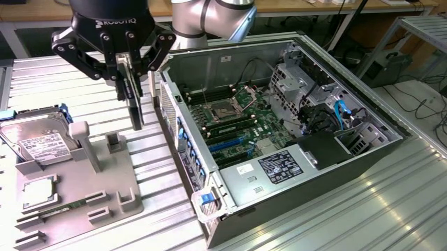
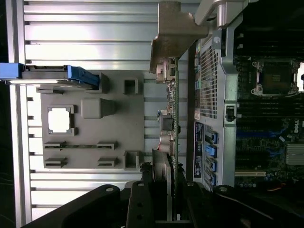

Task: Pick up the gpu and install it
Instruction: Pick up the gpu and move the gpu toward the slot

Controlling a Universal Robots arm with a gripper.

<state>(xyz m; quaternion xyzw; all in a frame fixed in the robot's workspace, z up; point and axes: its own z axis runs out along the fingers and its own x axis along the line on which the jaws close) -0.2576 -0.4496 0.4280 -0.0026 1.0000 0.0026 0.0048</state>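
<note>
the pincer (image 1: pixel 130 73) gripped the gpu (image 1: pixel 135 107) by its upper edge, card hanging upright above the bench (image 1: pixel 162 175), between the grey holder (image 1: pixel 104 180) and the open computer case (image 1: pixel 314 204).

Lighting: bright, even room light from overhead, leaving soft white glare streaks on the ribbed metal table (image 1: pixel 391 204) toward the exterior view's right. Wrist view: table slats washed almost white, the pale bracket of the gpu (image 2: pixel 175 42) strongly lit, the fingers (image 2: pixel 142 204) a black, unlit mass. Shadow: open computer case (image 1: pixel 223 65) dim inside, its deeper corners near black.
</note>
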